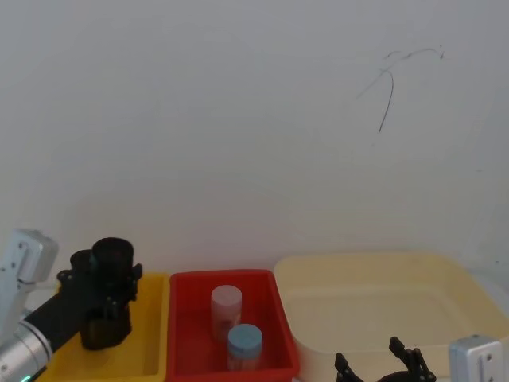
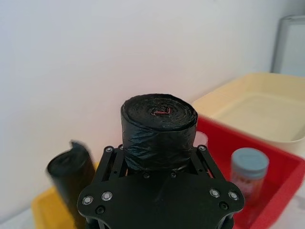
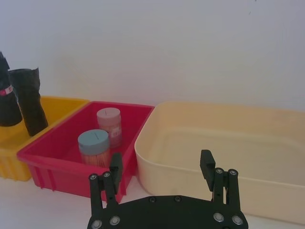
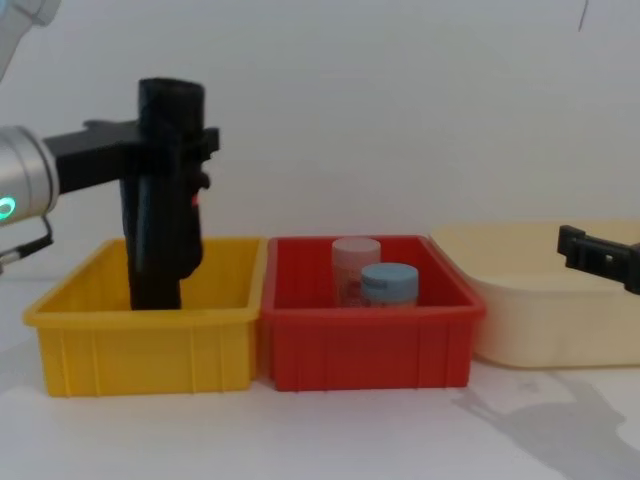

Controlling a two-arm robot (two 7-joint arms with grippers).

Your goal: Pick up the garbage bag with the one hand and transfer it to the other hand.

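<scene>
The garbage bag (image 4: 172, 100) stood upright, long axis vertical, pinched near its top in the jaws of the one hand (image 4: 178, 140) over the yellow bin (image 4: 140, 345), and I saw the other hand (image 3: 161, 164) well to its right, jaws wide apart, empty.

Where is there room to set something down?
The cream tub right of the red bin is bare; the right gripper hangs before it. That bin's left side is free beside jars. Crowded: the yellow bin, with the bag in the left gripper and another roll.
</scene>
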